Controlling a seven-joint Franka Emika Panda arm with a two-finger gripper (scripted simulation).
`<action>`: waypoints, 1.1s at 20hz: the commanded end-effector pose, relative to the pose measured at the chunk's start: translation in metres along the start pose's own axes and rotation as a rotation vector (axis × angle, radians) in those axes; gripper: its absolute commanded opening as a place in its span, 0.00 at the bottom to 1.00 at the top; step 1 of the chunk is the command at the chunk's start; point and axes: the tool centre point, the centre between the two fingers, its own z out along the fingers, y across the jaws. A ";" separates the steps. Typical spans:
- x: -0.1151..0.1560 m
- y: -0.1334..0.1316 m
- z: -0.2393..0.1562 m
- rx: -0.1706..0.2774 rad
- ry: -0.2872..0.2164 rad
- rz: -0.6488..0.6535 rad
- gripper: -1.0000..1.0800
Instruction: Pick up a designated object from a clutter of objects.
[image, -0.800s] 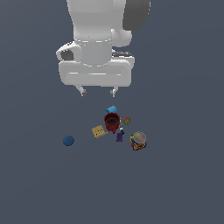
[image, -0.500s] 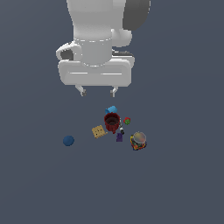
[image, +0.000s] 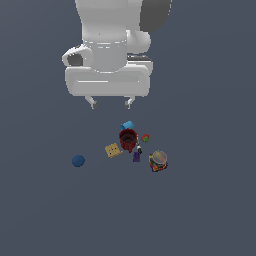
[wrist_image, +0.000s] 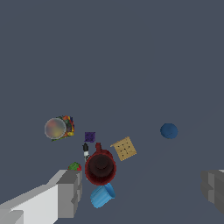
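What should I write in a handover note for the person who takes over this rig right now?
Gripper: open, empty, high above the objects.
Jar: on the floor at the cluster's edge on the exterior view's right, apart from the dark red cup.
Around the cup: cracker, light blue block, purple piece, small red-green item. Blue ball lies alone.
Done: nothing grasped.
Left: move over the jar, descend, grasp, lift.
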 end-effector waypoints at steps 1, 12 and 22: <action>0.000 -0.001 0.002 0.000 -0.001 -0.001 0.96; 0.014 -0.037 0.051 -0.002 -0.027 -0.059 0.96; 0.020 -0.118 0.155 0.009 -0.076 -0.176 0.96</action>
